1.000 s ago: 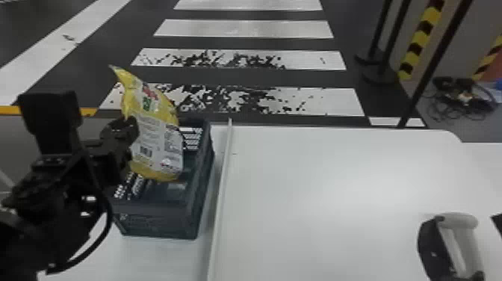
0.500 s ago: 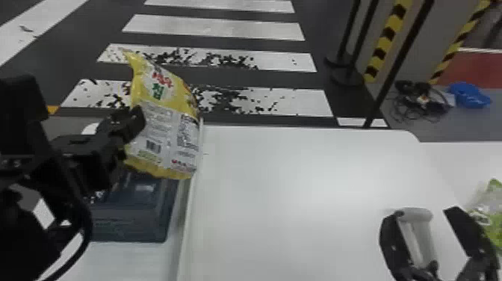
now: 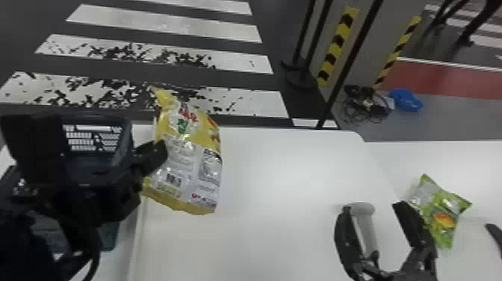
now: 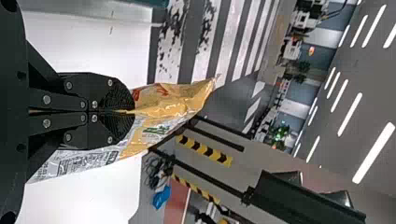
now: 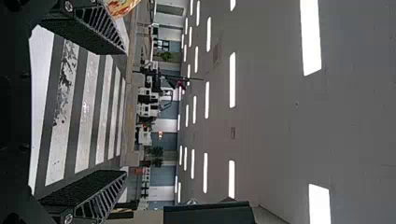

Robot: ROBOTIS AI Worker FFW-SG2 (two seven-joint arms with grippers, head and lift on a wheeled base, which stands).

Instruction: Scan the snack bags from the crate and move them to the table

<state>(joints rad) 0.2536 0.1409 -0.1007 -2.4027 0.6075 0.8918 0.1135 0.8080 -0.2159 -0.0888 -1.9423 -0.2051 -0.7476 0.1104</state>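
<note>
My left gripper (image 3: 158,153) holds a yellow snack bag (image 3: 192,160) by its side, above the table's left part and just right of the dark crate (image 3: 123,149). In the left wrist view the left gripper (image 4: 133,112) is shut on the yellow bag (image 4: 163,105), pinching it into a fold. At the front right of the head view, the right gripper (image 3: 373,209) stands with its fingers wide apart beside a grey scanner handle (image 3: 364,228). The right gripper (image 5: 123,112) also shows open in its wrist view, nothing between its fingers.
A green snack bag (image 3: 444,209) lies on the table's right part, past the right gripper. The white table (image 3: 280,179) has a raised edge along its left side, beside the crate. Black posts (image 3: 347,67) rise behind the table's far edge.
The left gripper has carried the yellow bag rightward, from over the crate to over the table. The head view has turned right, bringing the green bag into sight.
</note>
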